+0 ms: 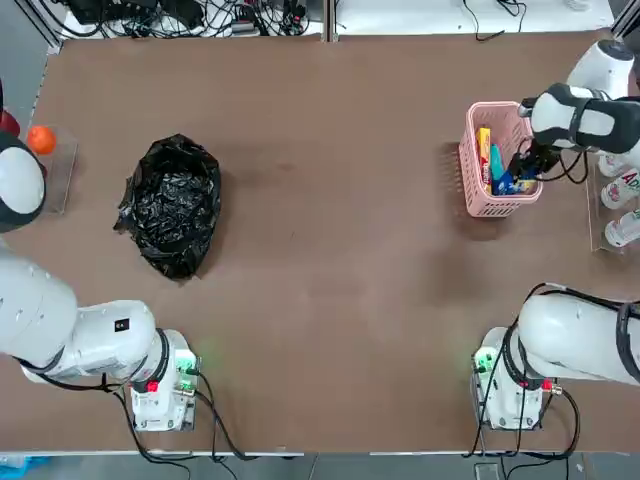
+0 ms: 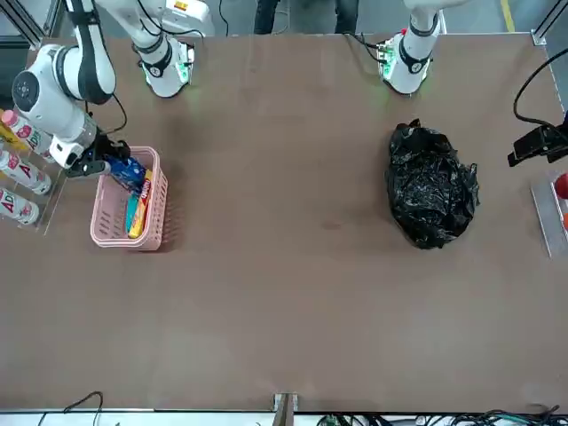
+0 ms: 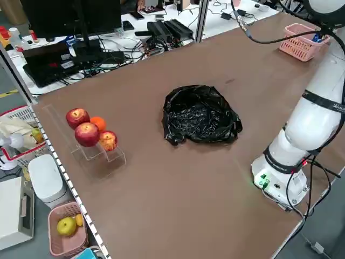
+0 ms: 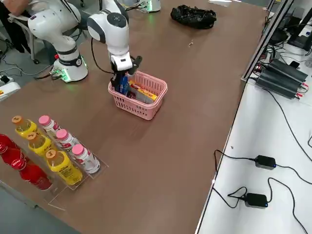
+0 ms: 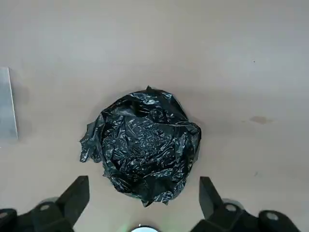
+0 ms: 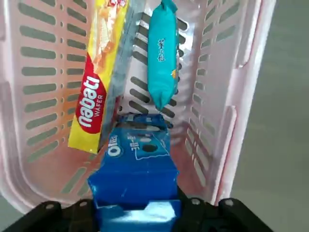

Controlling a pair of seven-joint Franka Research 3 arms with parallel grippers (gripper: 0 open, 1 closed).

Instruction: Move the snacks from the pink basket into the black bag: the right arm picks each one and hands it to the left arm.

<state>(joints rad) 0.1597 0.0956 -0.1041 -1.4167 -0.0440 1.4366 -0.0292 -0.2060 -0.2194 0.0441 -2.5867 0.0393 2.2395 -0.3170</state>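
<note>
The pink basket (image 1: 467, 160) (image 2: 111, 238) (image 4: 146, 109) stands at the table's far right. My right gripper (image 1: 525, 165) (image 2: 111, 164) (image 6: 135, 208) reaches down into it and is shut on the blue-and-white pouch (image 6: 137, 164) (image 4: 123, 84). A yellow packet with red marks (image 6: 99, 87) (image 1: 484, 150) and a slim teal packet (image 6: 161, 53) lie on the basket floor. The black bag (image 1: 172, 205) (image 2: 430, 186) (image 5: 142, 145) sits crumpled at the table's left. My left gripper (image 5: 143, 182) (image 2: 537, 146) hovers open high above the bag, holding nothing.
Red and orange fruits (image 3: 86, 132) (image 1: 40, 140) rest on a clear stand at the left edge. Bottles (image 4: 53, 151) (image 1: 620, 190) stand in a clear rack just right of the basket. Brown tabletop stretches between bag and basket.
</note>
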